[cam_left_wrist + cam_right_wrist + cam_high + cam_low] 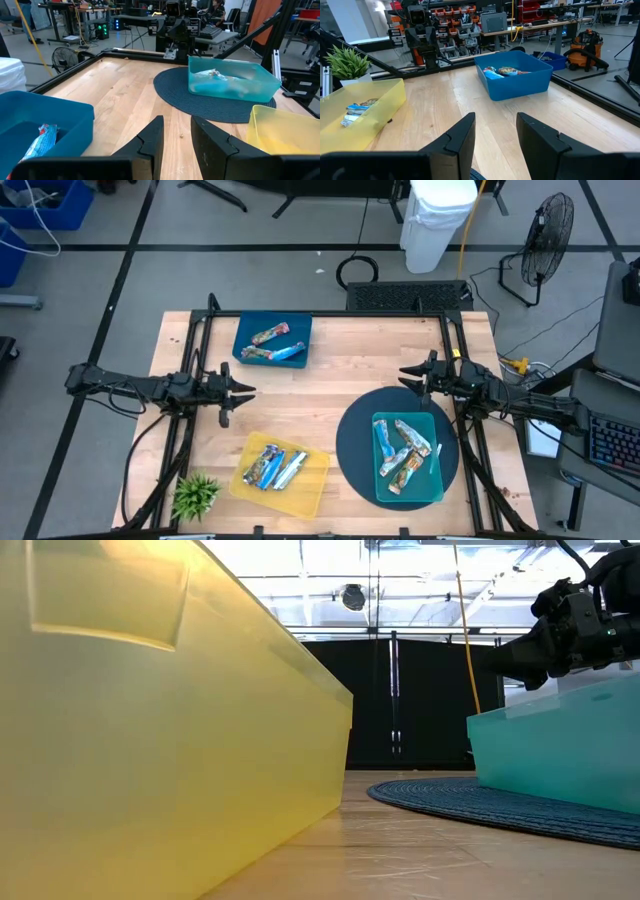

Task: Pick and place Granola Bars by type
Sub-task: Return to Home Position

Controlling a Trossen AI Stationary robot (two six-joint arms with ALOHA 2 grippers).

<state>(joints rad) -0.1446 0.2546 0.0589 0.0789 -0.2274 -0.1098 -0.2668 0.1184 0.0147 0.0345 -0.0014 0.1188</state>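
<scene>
Several granola bars (405, 450) in mixed wrappers lie in a teal tray (436, 480) on a dark round mat (352, 442). Blue-silver bars (275, 468) lie in a yellow tray (312, 490) near the table's near edge. A few bars, mostly multicoloured (272, 345), lie in a blue tray (248, 328) near the far edge. My left gripper (240, 390) hovers open at the table's left side, between the blue and yellow trays. My right gripper (408, 375) hovers open just beyond the mat's far rim. Both are empty.
A small green plant (195, 495) stands at the near left corner. Bare wood (330, 385) lies between the two grippers. Black frame rails (330, 315) run along the table's edges. In the low view the yellow tray wall (150, 740) fills the left half.
</scene>
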